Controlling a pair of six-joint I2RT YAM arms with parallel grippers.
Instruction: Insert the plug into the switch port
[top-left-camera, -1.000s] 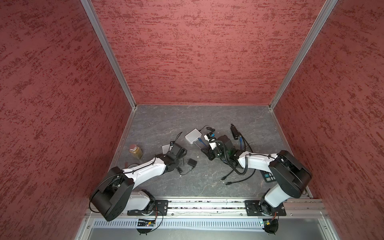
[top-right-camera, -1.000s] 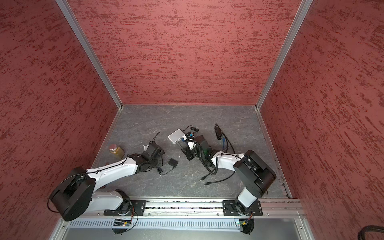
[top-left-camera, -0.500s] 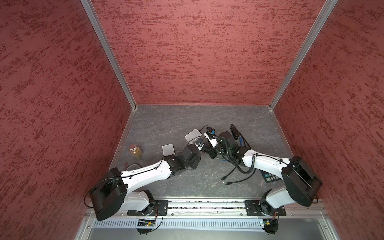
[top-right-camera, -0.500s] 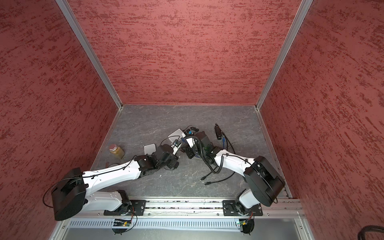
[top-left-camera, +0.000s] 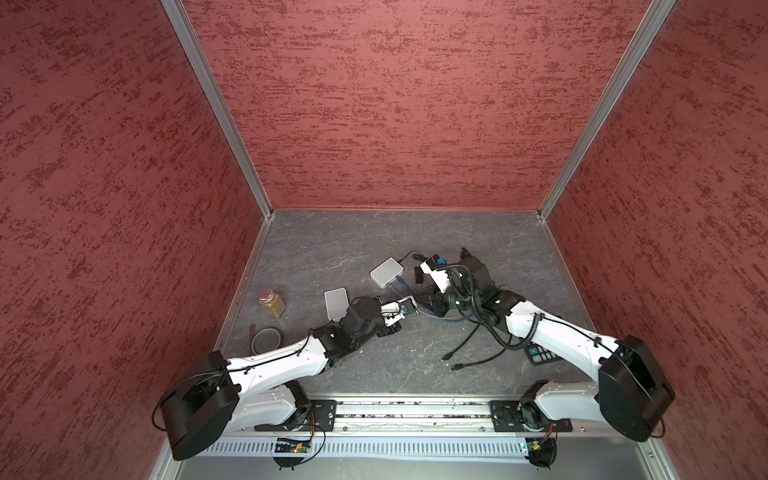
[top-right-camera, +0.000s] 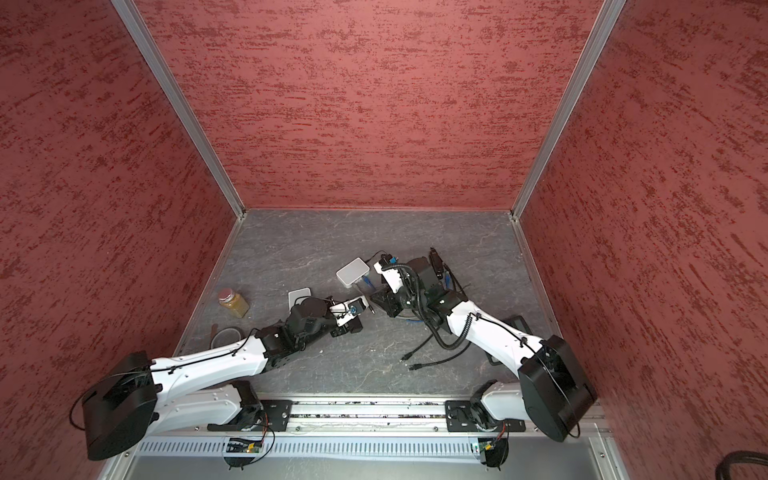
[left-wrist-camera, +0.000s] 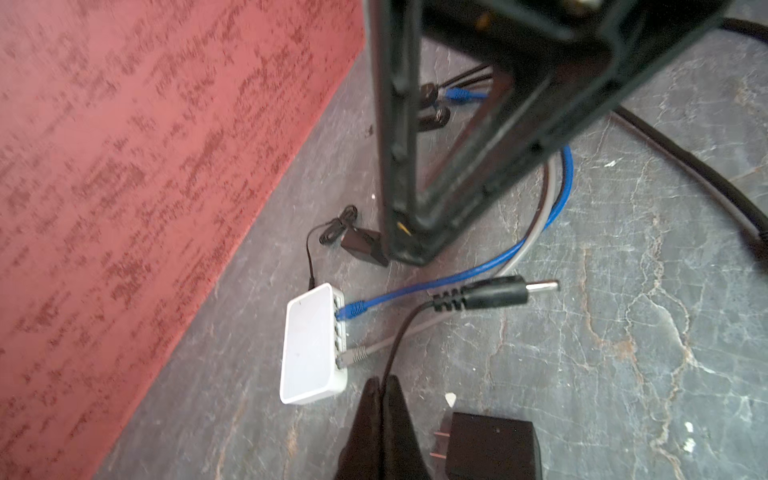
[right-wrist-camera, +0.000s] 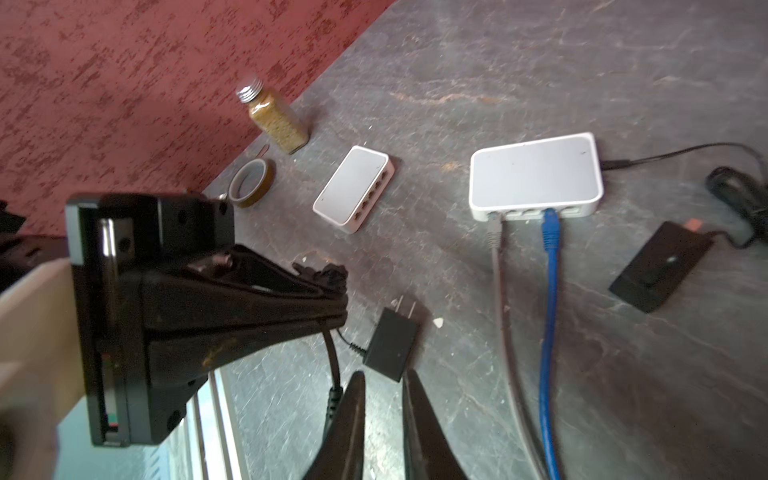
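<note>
The left gripper (left-wrist-camera: 382, 384) is pinched tight on a thin black cable (left-wrist-camera: 397, 338), a little way back from its black barrel plug with a bare metal tip (left-wrist-camera: 498, 295). The plug is in no port. It sits near the small white plastic network switch (left-wrist-camera: 309, 345) but apart from it, with its tip turned away from the port row. The right gripper (right-wrist-camera: 384, 386) has its fingers a narrow gap apart with nothing seen between them, and the cable runs just beside one finger. A blue patch cable (left-wrist-camera: 436, 283) and a grey patch cable (left-wrist-camera: 359, 353) are plugged into the switch. A black power adapter block (left-wrist-camera: 490, 444) lies beside the left gripper. Farther left on the grey stone-patterned table (top-left-camera: 395, 374) are a second white switch (right-wrist-camera: 353, 187), a roll of amber tape (right-wrist-camera: 251, 183) and a small glass jar of yellowish grains (right-wrist-camera: 276, 116).
</note>
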